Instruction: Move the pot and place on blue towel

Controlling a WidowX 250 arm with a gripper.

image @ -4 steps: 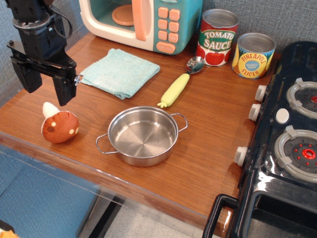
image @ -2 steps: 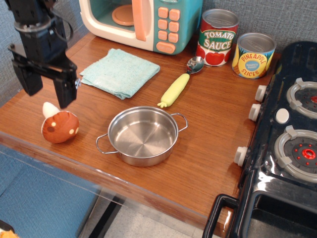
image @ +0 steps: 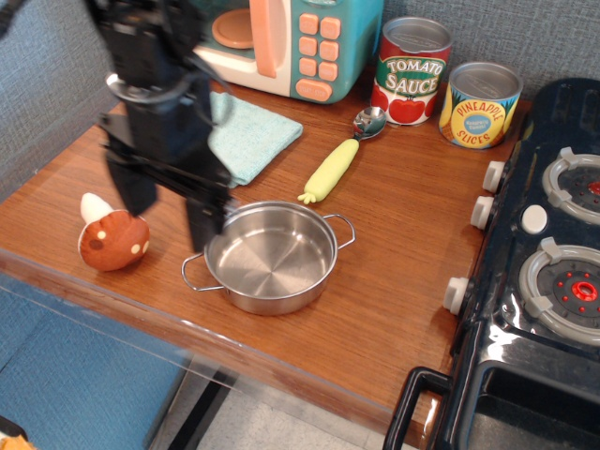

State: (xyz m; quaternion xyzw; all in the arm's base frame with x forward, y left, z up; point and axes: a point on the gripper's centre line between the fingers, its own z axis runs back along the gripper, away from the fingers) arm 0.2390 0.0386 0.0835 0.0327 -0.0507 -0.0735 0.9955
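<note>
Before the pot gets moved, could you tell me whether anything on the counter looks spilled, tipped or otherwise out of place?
Nothing is spilled. The toy mushroom lies tipped on its side; the pot sits upright and empty.

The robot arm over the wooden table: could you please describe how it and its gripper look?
The arm is black and blocky, motion-blurred, with dark cables looping near its upper body. Its gripper carries two long, flat, black rectangular fingers. No markings or colour accents are legible.

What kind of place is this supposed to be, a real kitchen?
More likely a pretend kitchen set up on a wooden table: there is a toy microwave, a toy stove with knobs, and a steel pot beside printed food cans.
</note>
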